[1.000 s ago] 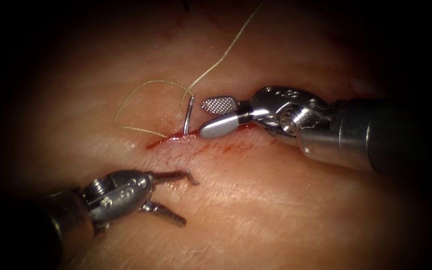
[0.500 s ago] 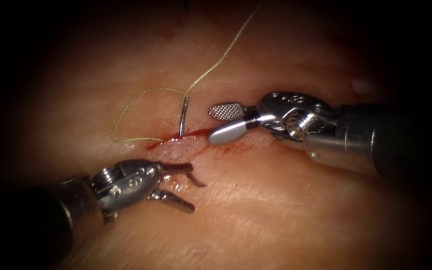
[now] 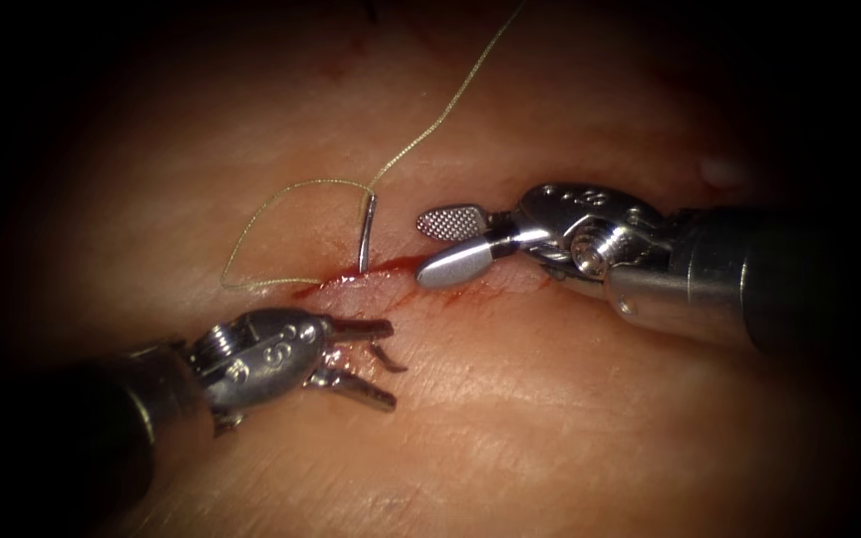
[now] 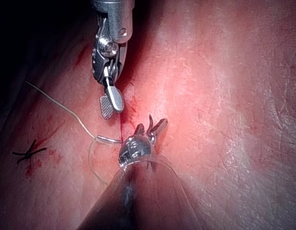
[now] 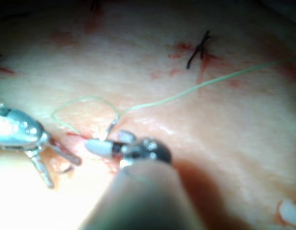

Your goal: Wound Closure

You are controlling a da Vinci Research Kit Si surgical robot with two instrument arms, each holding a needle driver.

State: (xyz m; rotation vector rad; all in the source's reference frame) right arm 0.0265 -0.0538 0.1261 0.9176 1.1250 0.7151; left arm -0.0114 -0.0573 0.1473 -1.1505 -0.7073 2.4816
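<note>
Needle point(image 3: 365, 231) stands free in the cut point(image 3: 351, 277), ungripped; right tool point(image 3: 450, 244) and left tool point(image 3: 376, 361) both gape empty (flanking it).

Needle standing in the cut, held by neither tool.
The needle point(image 3: 366, 231) rises from the cut point(image 3: 351, 279) in the tissue point(image 3: 550, 399), its lower end buried in the red-wet edge; pale thread point(image 3: 281, 204) loops from its top to the left and runs far right.

two tools point(image 3: 376, 354) point(image 3: 450, 244), one needle point(image 3: 365, 231), one thread point(image 3: 430, 125)
</note>
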